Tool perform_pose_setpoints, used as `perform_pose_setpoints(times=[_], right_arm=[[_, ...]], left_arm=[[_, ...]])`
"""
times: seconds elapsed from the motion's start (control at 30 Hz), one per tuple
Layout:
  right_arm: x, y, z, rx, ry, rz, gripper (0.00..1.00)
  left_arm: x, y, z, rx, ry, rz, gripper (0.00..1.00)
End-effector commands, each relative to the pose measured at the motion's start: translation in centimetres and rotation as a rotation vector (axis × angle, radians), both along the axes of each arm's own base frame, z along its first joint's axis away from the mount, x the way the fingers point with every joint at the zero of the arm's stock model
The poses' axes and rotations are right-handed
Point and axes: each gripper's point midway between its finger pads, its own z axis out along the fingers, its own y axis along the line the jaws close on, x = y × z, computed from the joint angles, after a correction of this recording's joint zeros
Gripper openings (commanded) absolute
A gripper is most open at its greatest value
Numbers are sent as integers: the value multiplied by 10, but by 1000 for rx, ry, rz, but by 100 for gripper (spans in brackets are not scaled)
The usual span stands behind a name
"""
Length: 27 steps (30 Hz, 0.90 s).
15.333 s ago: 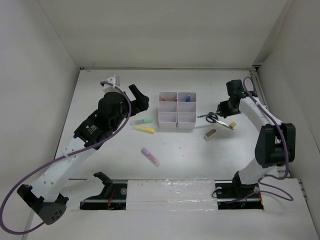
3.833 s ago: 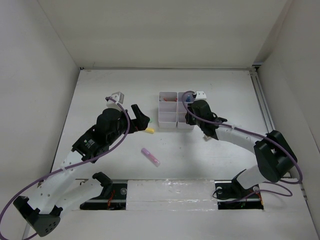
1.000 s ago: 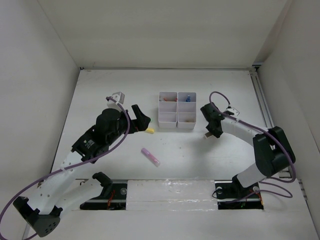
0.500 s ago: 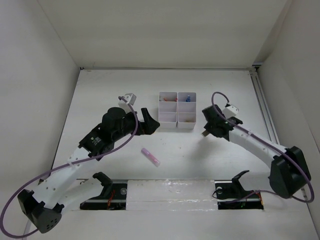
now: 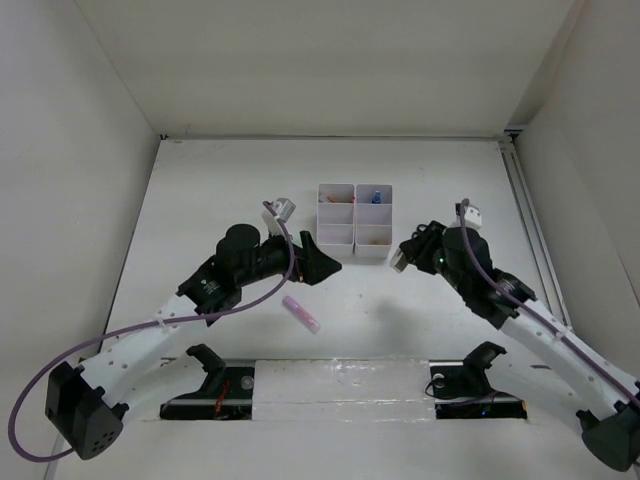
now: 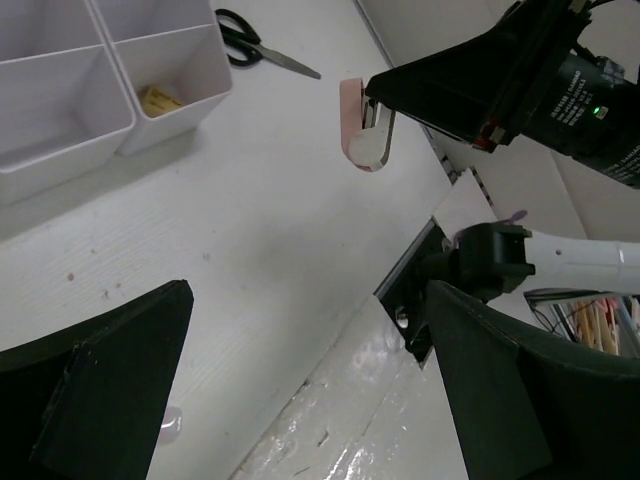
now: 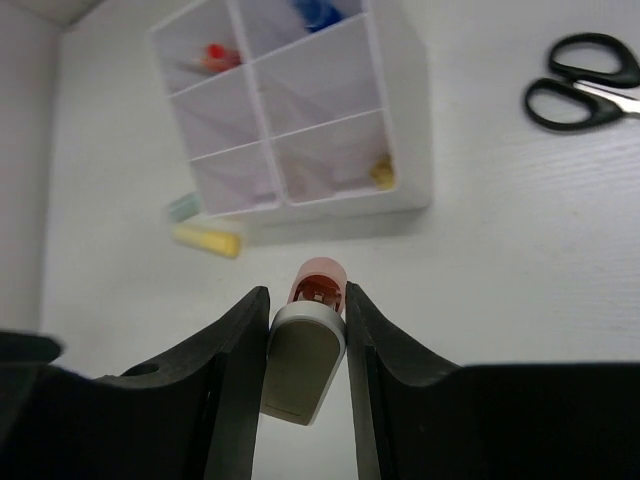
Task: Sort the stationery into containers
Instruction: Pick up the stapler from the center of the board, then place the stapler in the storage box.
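Right claw (image 7: 305, 302) gripping small stapler (image 7: 300, 368), white organiser tray (image 7: 406, 110) beyond

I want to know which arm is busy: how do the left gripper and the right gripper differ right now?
The left gripper stands wide open and empty; the right gripper is closed on the small stapler. The left gripper sits off the near left corner of the white tray, the right gripper off its near right corner. Both are close to that tray, neither over a compartment.
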Motion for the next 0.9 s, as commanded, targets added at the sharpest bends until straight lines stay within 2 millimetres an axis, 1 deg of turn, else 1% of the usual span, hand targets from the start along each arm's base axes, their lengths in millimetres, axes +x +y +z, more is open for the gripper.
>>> perform_pose_setpoints(times=[0.0, 0.03, 0.07, 0.1, 0.13, 0.2, 0.23, 0.27, 0.3, 0.33, 0.37, 0.4, 0.43, 0.47, 0.5, 0.53, 0.6, 0.63, 0.67, 0.7, 0.73, 0.8, 0.87], right_arm=[[-11, 37, 67, 155, -229, 206, 0], [-18, 44, 78, 177, -264, 254, 0], [-26, 47, 87, 194, -305, 292, 0], [-29, 52, 98, 203, -359, 328, 0], [-39, 59, 108, 222, -390, 383, 0], [-46, 61, 116, 233, -442, 422, 0], [-54, 67, 127, 265, -478, 467, 0], [-59, 72, 132, 279, -490, 492, 0], [-60, 73, 131, 284, -494, 504, 0], [-66, 79, 137, 297, -519, 544, 0], [-67, 80, 141, 305, -531, 553, 0], [-70, 82, 143, 313, -539, 565, 0], [-76, 87, 147, 328, -550, 597, 0], [-80, 89, 156, 348, -580, 614, 0], [-82, 92, 154, 355, -584, 625, 0], [-85, 93, 158, 365, -599, 640, 0], [-94, 99, 163, 389, -621, 685, 0], [-92, 101, 160, 388, -618, 685, 0], [-98, 104, 164, 402, -631, 711, 0], [-98, 105, 165, 409, -645, 711, 0], [-101, 106, 167, 418, -653, 720, 0], [-103, 106, 172, 427, -669, 730, 0], [-107, 108, 175, 445, -674, 739, 0]], left_arm=[[-4, -22, 26, -87, -73, -86, 100], [-3, -25, 30, -101, -86, -96, 100], [-2, -26, 30, -103, -89, -96, 100], [-8, -29, 29, -115, -89, -137, 100], [-11, -31, 30, -128, -99, -160, 100], [-22, -37, 36, -187, -123, -220, 99], [-30, -39, 39, -219, -154, -273, 99], [-35, -39, 44, -242, -161, -292, 99], [-37, -40, 49, -256, -179, -310, 99], [-44, -39, 53, -280, -192, -336, 99], [-46, -39, 53, -281, -191, -347, 99], [-48, -40, 59, -297, -214, -362, 99], [-56, -40, 57, -304, -219, -407, 99], [-59, -40, 62, -320, -230, -427, 99], [-62, -40, 69, -342, -249, -446, 99], [-64, -40, 67, -344, -253, -455, 99], [-65, -39, 70, -356, -239, -454, 99], [-64, -41, 73, -370, -249, -455, 99], [-66, -40, 76, -382, -254, -465, 99], [-65, -42, 76, -386, -245, -465, 99], [-65, -42, 81, -403, -259, -467, 99], [-66, -43, 81, -412, -248, -477, 97], [-63, -46, 78, -411, -228, -476, 93]])
